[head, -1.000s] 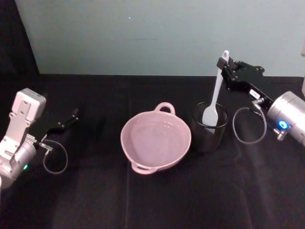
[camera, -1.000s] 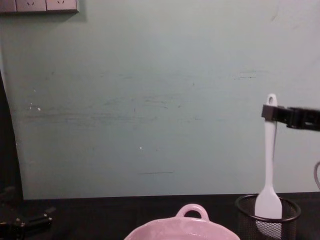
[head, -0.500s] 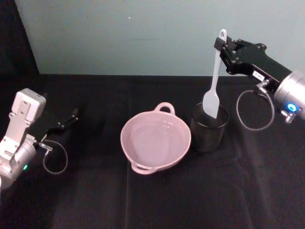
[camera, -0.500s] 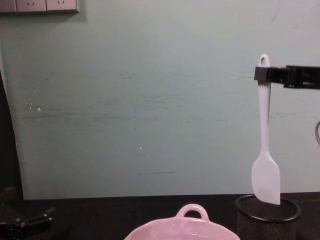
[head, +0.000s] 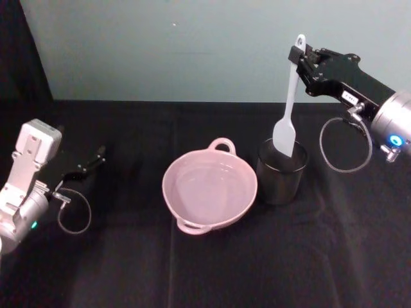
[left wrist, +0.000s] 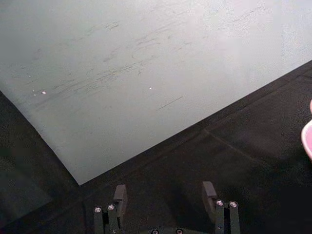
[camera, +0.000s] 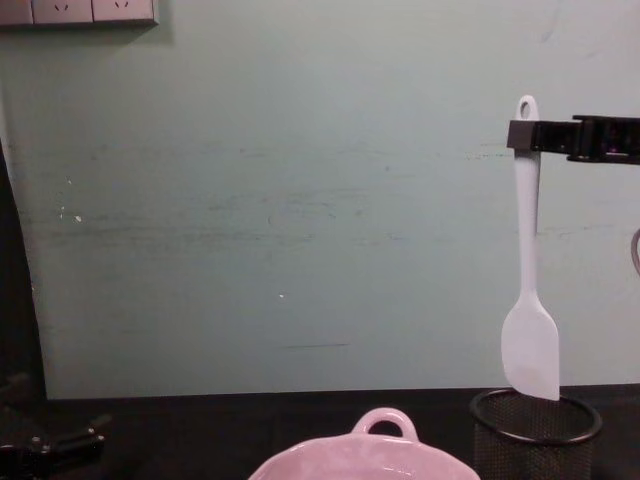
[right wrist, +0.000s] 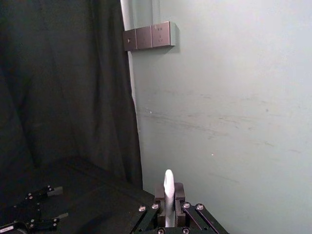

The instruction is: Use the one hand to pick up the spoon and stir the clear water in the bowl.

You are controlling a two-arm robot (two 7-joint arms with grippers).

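Observation:
My right gripper (head: 300, 59) is shut on the top of the white spoon's handle (head: 292, 90) and holds it upright, high at the right. In the chest view the spoon (camera: 527, 270) hangs from the right gripper (camera: 522, 135) with its blade tip just above the rim of the black mesh cup (camera: 535, 432). The pale pink bowl (head: 210, 188) sits mid-table, left of the cup, with clear water (head: 209, 183) barely visible inside. The spoon's handle end (right wrist: 168, 195) shows between the right gripper's fingers (right wrist: 160, 192). My left gripper (head: 90, 160) rests open at the far left.
The black mesh cup (head: 280, 172) stands right beside the bowl. A black cloth (head: 212, 263) covers the table, with a pale green wall (camera: 300, 200) behind it. A dark curtain (right wrist: 58, 97) hangs at the left. Grey cable loops hang from both wrists.
The right gripper has lifted the spoon straight up out of the mesh cup; its blade now hangs clear of the rim. The left arm has stayed still.

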